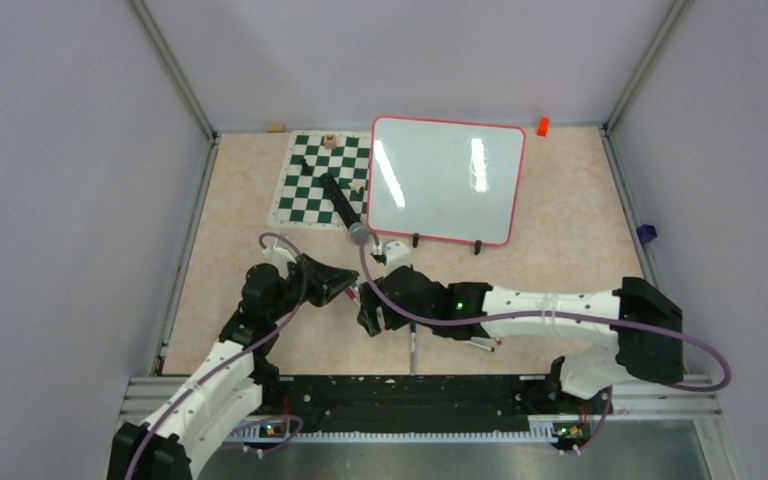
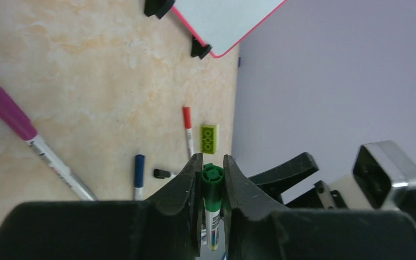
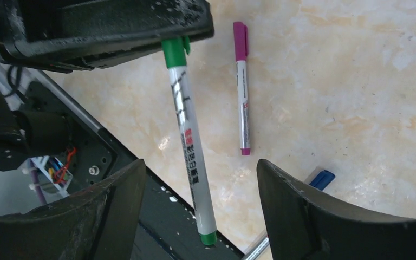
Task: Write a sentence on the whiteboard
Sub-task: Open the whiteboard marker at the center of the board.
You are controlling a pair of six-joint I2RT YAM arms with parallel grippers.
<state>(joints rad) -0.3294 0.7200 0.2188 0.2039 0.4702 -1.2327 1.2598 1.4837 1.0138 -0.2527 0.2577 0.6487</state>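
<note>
The whiteboard (image 1: pixel 447 180) is seen at the far middle of the surface (image 1: pixel 560 270), propped on two black feet (image 1: pixel 477 246) at its near edge. The frame is red-pink and the face is white with two glare streaks. Its left edge is at the chess mat (image 1: pixel 310 185); whether they touch or overlap cannot be told. A dark stick (image 1: pixel 342 207) with a grey tip is laid across the mat's near right corner.

Both hands are found close together at the near middle of the surface, apart from the whiteboard.

The left hand (image 2: pixel 212 161) is pressed together on a green marker (image 2: pixel 213 189). The cap is pinched between both fingers and the white barrel is pointed toward the other hand. The right hand (image 3: pixel 199 169) is spread wide, and the barrel is seen between its fingers, touched by neither.

A purple marker (image 3: pixel 242 86) is laid flat on the surface near the held one. In the left wrist view a red marker (image 2: pixel 187 130), a blue marker (image 2: pixel 138 179), a small black cap (image 2: pixel 162 173) and a green brick (image 2: pixel 209 138) are grouped on the surface. The brick is just beside the red marker.

An orange bit (image 1: pixel 543 126) is seen by the back wall, right of the whiteboard. A purple bit (image 1: pixel 646 233) is seen at the right edge, and a wooden block (image 1: pixel 276 127) behind the mat's far left corner.
</note>
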